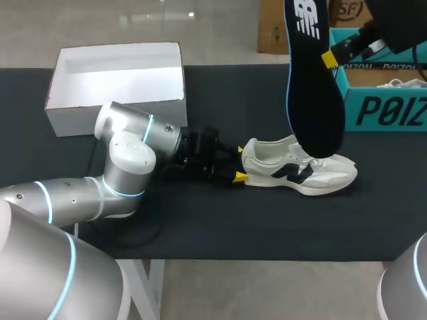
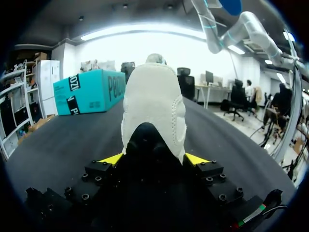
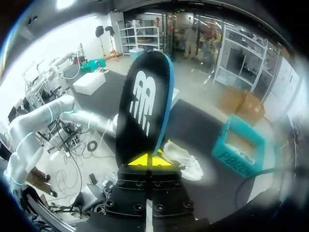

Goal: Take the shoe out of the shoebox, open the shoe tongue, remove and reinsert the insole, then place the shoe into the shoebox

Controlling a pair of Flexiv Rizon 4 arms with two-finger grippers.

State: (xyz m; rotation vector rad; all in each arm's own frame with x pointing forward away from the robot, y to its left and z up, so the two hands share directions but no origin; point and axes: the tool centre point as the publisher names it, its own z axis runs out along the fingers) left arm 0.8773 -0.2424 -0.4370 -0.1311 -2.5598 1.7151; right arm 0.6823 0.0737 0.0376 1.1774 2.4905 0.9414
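The shoe (image 1: 319, 179) lies on its sole on the black table (image 1: 267, 227), at about 3 o'clock from the middle of the head view. Its toe points towards 3 o'clock and it is outside any box. The left gripper (image 1: 240, 163) reaches in from 9 o'clock and is clamped on the heel, one yellow tip pressed against each side. The right gripper (image 1: 331, 57), up at 1 o'clock, is pinched on the side edge of the black insole (image 1: 313, 93). The insole hangs down with its lower end high above the shoe, well clear of it. The shoe is out of its box and the insole is out of the shoe, so the first half of the task looks finished. Whether the tongue is pulled open is hidden behind the insole. The insole has yet to go back in and be seated flat, and the shoe has yet to be boxed. The open, empty white box (image 1: 117, 110) at 10 o'clock is probably the shoebox. The teal box (image 1: 390, 110) at 2 o'clock already holds something white with laces.
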